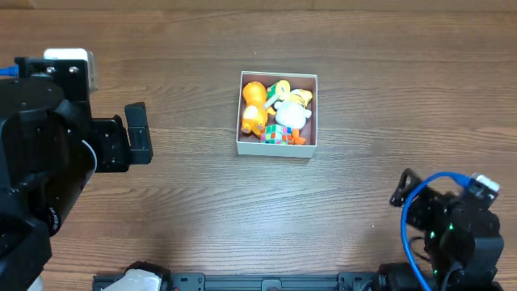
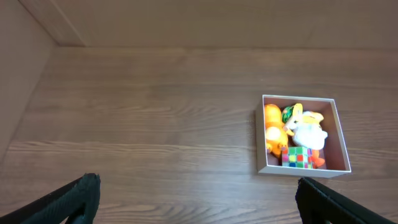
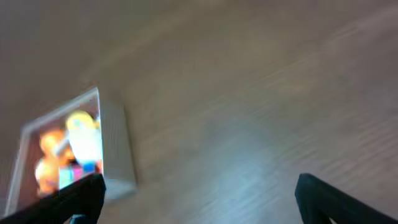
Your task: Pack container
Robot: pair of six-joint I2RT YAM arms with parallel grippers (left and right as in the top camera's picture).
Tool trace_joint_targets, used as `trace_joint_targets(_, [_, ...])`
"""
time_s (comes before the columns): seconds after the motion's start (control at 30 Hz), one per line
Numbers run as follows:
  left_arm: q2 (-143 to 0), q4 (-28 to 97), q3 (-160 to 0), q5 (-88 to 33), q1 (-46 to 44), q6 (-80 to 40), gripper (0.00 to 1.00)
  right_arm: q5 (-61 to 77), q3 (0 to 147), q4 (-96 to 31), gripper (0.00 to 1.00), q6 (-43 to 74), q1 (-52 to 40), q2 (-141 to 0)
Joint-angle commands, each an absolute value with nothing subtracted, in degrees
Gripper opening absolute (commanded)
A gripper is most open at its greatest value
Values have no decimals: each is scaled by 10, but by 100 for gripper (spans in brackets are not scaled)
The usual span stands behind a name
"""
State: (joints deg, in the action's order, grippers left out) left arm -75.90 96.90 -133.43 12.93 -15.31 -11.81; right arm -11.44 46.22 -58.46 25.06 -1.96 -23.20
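The container (image 1: 312, 109), a square shallow white box with a pinkish-brown floor, sits at the table's centre in the overhead view. It holds several small toys: orange figures (image 1: 254, 105), a white and yellow figure (image 1: 292, 109) and a colourful cube (image 1: 277, 134). It also shows in the left wrist view (image 2: 336, 134) and, blurred, in the right wrist view (image 3: 115, 146). My left gripper (image 2: 198, 198) is open and empty, well left of the container. My right gripper (image 3: 199, 196) is open and empty, at the table's front right.
The left arm's black body (image 1: 48, 153) fills the left edge. The right arm with a blue cable (image 1: 448, 218) sits at the bottom right corner. A raised wooden border (image 2: 68, 25) runs along the far side.
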Motion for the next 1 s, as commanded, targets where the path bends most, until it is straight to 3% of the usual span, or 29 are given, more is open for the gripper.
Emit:
trace_joint_targets(0.0, [-761, 968, -1332, 139, -150, -111, 100, -125, 376, -480, 100, 251, -15, -189])
trace_joint_targets(0.2, [-761, 968, -1332, 139, -150, -111, 100, -92, 231, -376, 100, 246, -15, -99])
trace_joint_targets(0.47, [-761, 968, -1332, 139, -150, -111, 100, -89, 154, -345, 100, 95, -15, -25])
trace_joint_targets(0.97, [-761, 968, -1332, 139, -150, -111, 100, -87, 89, -335, 100, 91, -15, -2])
